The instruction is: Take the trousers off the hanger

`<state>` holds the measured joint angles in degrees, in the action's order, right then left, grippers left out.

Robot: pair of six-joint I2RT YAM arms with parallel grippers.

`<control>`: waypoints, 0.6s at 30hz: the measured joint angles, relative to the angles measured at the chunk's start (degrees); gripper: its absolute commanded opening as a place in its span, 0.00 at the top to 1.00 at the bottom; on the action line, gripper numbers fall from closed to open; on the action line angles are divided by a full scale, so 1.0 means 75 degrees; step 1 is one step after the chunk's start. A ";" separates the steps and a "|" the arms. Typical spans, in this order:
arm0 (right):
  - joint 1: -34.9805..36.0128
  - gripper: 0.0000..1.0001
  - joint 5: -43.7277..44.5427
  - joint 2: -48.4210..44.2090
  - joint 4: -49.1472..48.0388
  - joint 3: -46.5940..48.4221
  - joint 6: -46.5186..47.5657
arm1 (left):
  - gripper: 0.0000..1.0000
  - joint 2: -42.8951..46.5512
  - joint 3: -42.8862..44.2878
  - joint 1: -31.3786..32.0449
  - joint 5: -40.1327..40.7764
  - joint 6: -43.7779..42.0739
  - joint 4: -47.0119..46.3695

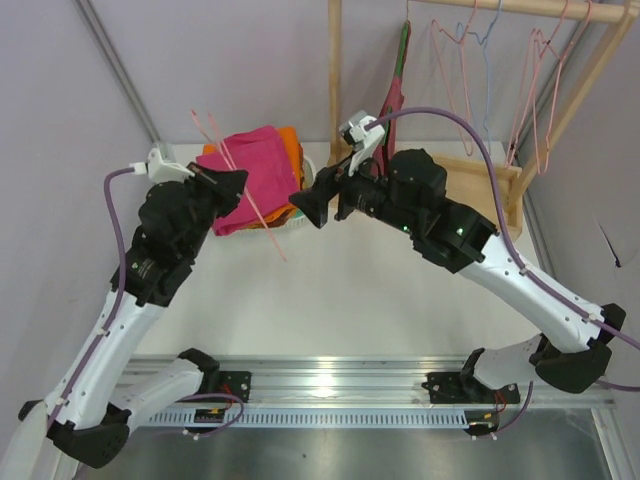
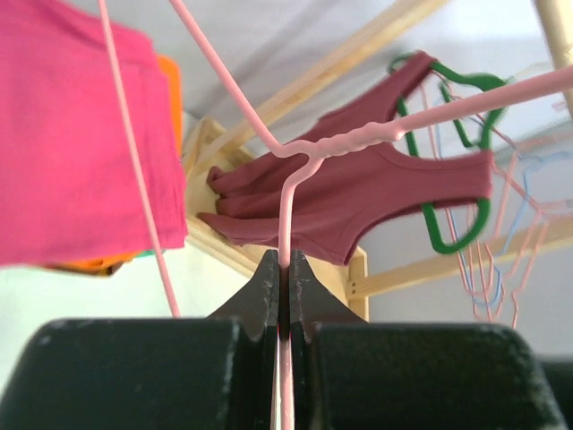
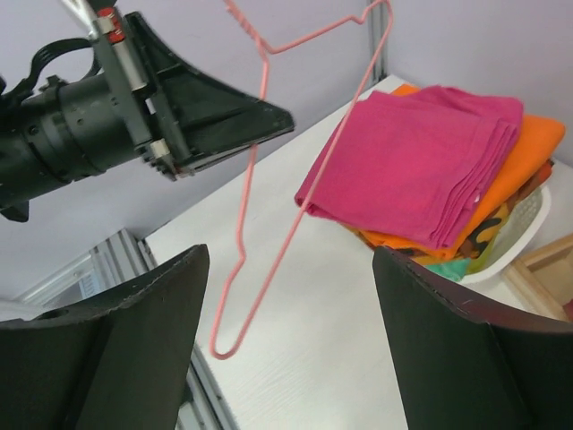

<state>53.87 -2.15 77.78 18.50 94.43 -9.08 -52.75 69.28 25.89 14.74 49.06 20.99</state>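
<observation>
The left gripper [image 2: 283, 262] is seen clamped shut on a thin wire of the hanger [image 2: 286, 215], which is held in the air just in front of the white basket [image 3: 526, 226]. No fabric is carried on the hanger's frame. Its long axis is tilted, running from above the basket's left side down toward the table [image 1: 350, 300] in front of the basket.

The right gripper [image 3: 291, 255] is held just right of the basket's front, with its fingers wide apart and nothing between them. The trousers [image 3: 421, 157] are found folded flat on the orange cloth [image 3: 533, 148] in the basket, gripped by neither arm. From the right gripper they lie ahead, beyond the hanger's wire; whether that wire brushes the fold's corner cannot be told.

The separation is judged already made. The right arm is judged the free one, so any further reach would be made from the basket's right, past the wire.
</observation>
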 measured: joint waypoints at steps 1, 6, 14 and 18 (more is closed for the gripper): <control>0.0114 0.20 0.0102 0.0003 0.0000 -0.0038 0.0020 | 1.00 -0.0029 0.0000 0.0187 0.0332 0.0233 0.0128; 0.0364 0.20 0.0286 0.0146 -0.0003 -0.0291 0.0143 | 1.00 -0.0714 0.0501 0.0935 0.1880 0.1087 0.1058; 0.0361 0.22 0.0402 0.0391 -0.0230 -0.0664 0.0516 | 1.00 -0.1585 0.1448 0.1670 0.3264 0.2314 0.2451; 0.0364 0.23 0.0306 0.0670 -0.0399 -0.0667 0.0589 | 1.00 -0.1690 0.1684 0.1708 0.3506 0.2693 0.2815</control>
<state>56.60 0.14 82.81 15.51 89.43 -4.67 -65.43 81.91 38.70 41.04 69.25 42.11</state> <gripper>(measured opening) 0.776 0.037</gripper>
